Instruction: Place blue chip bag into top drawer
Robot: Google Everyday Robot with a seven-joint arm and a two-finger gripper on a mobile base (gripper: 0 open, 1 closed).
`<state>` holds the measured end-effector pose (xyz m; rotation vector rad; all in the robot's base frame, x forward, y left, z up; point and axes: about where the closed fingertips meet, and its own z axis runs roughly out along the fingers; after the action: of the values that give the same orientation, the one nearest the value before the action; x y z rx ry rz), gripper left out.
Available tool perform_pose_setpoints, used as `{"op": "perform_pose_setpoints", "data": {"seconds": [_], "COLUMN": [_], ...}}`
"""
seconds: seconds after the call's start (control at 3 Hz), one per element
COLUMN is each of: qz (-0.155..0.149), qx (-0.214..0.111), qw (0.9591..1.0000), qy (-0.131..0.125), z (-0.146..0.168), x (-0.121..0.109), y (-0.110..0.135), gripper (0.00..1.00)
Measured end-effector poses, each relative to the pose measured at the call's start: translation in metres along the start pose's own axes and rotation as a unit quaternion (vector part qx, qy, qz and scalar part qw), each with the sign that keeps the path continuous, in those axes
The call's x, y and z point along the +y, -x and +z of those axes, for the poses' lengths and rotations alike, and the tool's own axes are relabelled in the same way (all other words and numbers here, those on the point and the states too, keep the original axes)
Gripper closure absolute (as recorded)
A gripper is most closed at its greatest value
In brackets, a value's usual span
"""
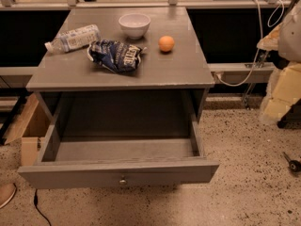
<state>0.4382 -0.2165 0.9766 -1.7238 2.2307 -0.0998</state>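
The end effector is at the right edge of the camera view, fully open and holding nothing.

The crumpled dark navy-blue foil chip bag [115, 55] with white lettering lies on the top of the grey wooden table [178, 72], left of centre and towards the middle of its depth. Just behind and to the left of it, a clear plastic bottle with a pale label [73, 38] lies on its side, its cap pointing to the table's left edge; bottle and bag look close to touching, but I cannot tell whether they do. A white ceramic bowl [134, 24] stands upright behind the bag, near the table's far edge. A small round orange fruit [166, 44] sits to the right of the bag, apart from it and from the bowl.

Below the tabletop, the wide shallow grey wooden top drawer [70, 175] is pulled well out towards the camera, its grey bottom panel in plain sight. A small round metal knob [123, 181] sits at the centre of its front.

A brown cardboard box [29, 126] stands on the speckled floor [249, 182] to the left of the table, and a white cable [237, 83] hangs to its right.
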Motion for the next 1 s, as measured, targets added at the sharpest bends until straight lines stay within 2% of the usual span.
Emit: {"op": "perform_pose_setpoints", "data": {"seconds": [0.33, 0.67, 1.0], "qz": [0.000, 0.016, 0.044], "qx": [0.000, -0.042, -0.134], "qw": [1.0000, 0.9990, 0.9899], "qy": [0.000, -0.009, -0.012], "z": [0.000, 0.012, 0.039], "x": [0.000, -0.018, -0.072], "y": [0.000, 0.021, 0.091], "gripper": [0.00, 0.00, 0.00]}}
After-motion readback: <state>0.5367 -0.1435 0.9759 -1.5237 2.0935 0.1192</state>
